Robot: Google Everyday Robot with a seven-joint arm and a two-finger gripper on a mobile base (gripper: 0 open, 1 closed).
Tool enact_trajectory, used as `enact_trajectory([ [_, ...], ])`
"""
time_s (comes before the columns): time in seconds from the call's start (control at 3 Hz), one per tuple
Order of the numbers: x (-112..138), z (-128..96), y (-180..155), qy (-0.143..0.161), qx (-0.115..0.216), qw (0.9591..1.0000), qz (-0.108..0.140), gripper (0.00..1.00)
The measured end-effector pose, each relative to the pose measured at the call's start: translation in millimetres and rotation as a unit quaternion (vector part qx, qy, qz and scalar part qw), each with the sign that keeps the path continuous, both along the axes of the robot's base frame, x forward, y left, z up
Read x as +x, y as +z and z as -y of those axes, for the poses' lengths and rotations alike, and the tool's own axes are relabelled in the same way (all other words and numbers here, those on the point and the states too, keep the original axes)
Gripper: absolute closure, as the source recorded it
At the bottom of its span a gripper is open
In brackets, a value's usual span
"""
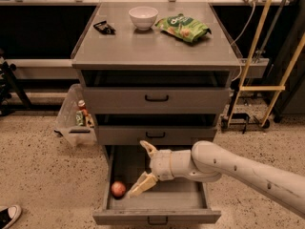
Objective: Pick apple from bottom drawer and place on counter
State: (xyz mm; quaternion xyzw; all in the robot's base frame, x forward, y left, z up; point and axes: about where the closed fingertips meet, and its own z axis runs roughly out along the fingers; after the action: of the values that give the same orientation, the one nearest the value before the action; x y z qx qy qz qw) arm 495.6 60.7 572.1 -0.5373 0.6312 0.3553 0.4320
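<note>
The apple, small and red-orange, lies at the left side of the open bottom drawer. My gripper reaches into that drawer from the right on a white arm. It is open, with one finger raised near the middle drawer's front and the other finger low, just right of the apple. The fingers do not hold the apple. The counter is the grey top of the cabinet, above.
On the counter stand a white bowl, a green snack bag and a small black object. A clear bin with bottles stands on the floor left of the cabinet. A yellow frame stands at the right.
</note>
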Motion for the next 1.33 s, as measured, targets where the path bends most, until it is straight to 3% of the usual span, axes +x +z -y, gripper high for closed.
enact_trajectory([
  [0.33, 0, 0, 0, 0.0, 0.0, 1.0, 0.0, 0.0],
  [0.67, 12, 4, -18, -0.017, -0.01, 0.9997, 0.015, 0.0],
  [1.33, 67, 9, -137, -0.06, -0.061, 0.9958, 0.033, 0.0],
])
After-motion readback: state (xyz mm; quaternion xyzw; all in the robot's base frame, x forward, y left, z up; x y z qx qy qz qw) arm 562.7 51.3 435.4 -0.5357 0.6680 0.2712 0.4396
